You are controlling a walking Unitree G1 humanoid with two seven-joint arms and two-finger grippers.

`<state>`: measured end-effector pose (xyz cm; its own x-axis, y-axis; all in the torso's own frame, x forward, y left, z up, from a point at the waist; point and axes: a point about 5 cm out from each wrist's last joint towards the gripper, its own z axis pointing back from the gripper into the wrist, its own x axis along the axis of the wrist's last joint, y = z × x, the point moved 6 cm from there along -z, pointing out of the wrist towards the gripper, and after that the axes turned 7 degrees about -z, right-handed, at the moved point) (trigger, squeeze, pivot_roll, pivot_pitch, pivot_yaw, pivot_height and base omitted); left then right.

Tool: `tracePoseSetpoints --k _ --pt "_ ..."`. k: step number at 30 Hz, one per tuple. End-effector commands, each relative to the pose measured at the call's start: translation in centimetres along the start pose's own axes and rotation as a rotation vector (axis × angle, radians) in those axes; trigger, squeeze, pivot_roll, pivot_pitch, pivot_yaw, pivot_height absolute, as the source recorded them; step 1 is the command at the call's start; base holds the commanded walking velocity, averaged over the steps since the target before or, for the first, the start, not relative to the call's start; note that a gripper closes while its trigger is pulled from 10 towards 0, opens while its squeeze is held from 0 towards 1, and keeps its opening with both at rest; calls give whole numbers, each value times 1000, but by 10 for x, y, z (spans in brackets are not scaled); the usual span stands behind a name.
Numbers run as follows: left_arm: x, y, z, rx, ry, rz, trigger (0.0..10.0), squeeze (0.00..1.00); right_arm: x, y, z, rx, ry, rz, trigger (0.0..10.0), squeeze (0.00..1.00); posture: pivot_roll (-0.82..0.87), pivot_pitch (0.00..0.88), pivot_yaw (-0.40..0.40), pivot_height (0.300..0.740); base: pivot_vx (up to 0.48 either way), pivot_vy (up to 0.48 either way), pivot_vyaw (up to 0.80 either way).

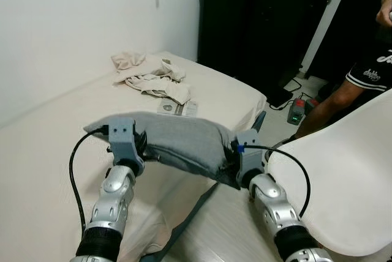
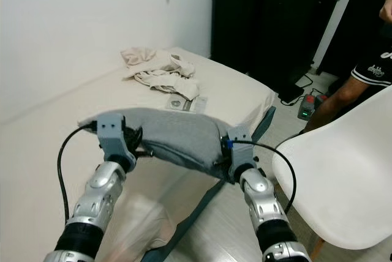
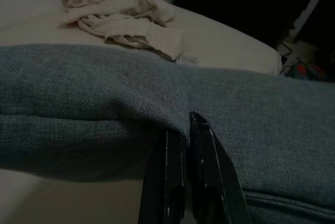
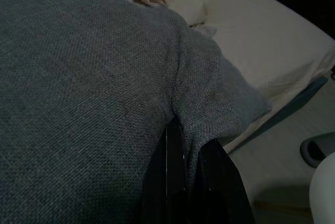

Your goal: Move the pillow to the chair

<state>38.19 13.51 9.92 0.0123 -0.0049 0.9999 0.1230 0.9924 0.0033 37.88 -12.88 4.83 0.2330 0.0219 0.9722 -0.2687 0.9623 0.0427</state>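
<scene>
A grey fabric pillow [image 1: 177, 141] hangs in the air between my two arms, above the edge of the bed [image 1: 55, 152]. My left gripper [image 1: 147, 149] is shut on the pillow's near left edge, and the left wrist view has its black fingers [image 3: 201, 145] pinching the grey cloth [image 3: 104, 103]. My right gripper [image 1: 228, 163] is shut on the pillow's right end, with its fingers [image 4: 172, 161] clamped on a fold of the fabric [image 4: 78, 88]. The white plastic chair [image 1: 349, 176] stands just right of my right arm, its seat below the pillow's level.
A crumpled beige cloth [image 1: 150, 75] and a small paper [image 1: 179, 109] lie on the bed farther back. Black cases [image 1: 263, 17] stand behind the bed. A person [image 1: 361, 72] is at the right edge near a charger [image 1: 296, 115] on the floor.
</scene>
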Motion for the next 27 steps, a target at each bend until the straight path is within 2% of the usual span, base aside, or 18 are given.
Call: tracePoseSetpoints --k 1,6,15,18,22,25,27 --pt "7 -4 -1 -13 -32 -23 10000 0 1 7 0 17 -23 22 10000 0 -49 72 -5 740 0 0 0" --pt "5 -14 0 -53 -27 -55 10000 0 -2 6 1 4 -23 8 10000 0 -51 72 3 740 0 0 0" --pt "4 -12 -2 -56 -22 -58 10000 0 0 8 1 6 -35 2 10000 0 -63 66 -4 740 0 0 0" --pt "7 -15 -8 -81 -10 -65 10000 0 -2 11 0 27 -26 10 10000 0 -50 53 -11 740 0 0 0" --pt "4 -7 -12 -48 28 -74 10000 0 -1 16 -2 49 -23 24 10000 0 -49 43 -15 740 0 0 0" --pt "4 2 -12 12 18 -85 10000 0 4 21 -4 69 -37 8 10000 0 -47 27 -10 740 0 0 -669" --pt "2 3 -10 16 25 -75 10000 0 5 21 -5 69 -44 10 10000 0 -50 14 -6 740 0 0 -800"
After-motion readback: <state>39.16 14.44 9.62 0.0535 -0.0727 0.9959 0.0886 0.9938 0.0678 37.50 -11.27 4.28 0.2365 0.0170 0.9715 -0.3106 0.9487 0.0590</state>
